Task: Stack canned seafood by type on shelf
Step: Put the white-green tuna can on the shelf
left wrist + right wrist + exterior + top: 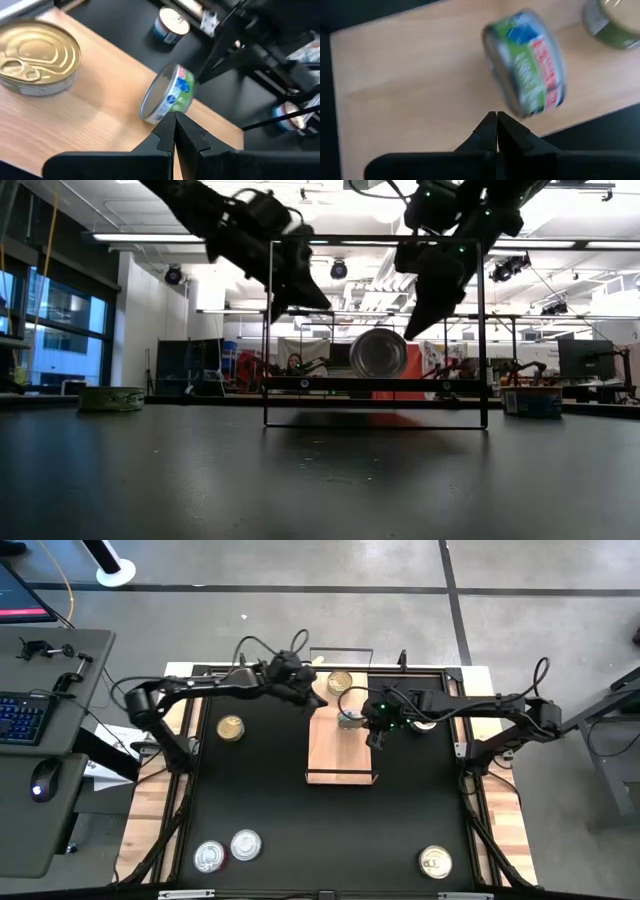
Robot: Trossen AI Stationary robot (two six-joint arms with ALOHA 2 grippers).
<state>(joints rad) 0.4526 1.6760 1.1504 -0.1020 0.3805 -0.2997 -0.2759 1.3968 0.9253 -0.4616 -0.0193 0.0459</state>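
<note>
Tin [527, 62] with green label is standing on edge on the shelf [330, 745], likely rigid, slick, rolling easily; grip across its flat faces. Right hand [496, 131] is hovering beside it, closed, empty.

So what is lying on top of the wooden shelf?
The shelf carries two cans: a gold-lidded can lying flat, and a green-labelled can tipped on its edge. Whether anything lies beneath the arms is hidden.
</note>
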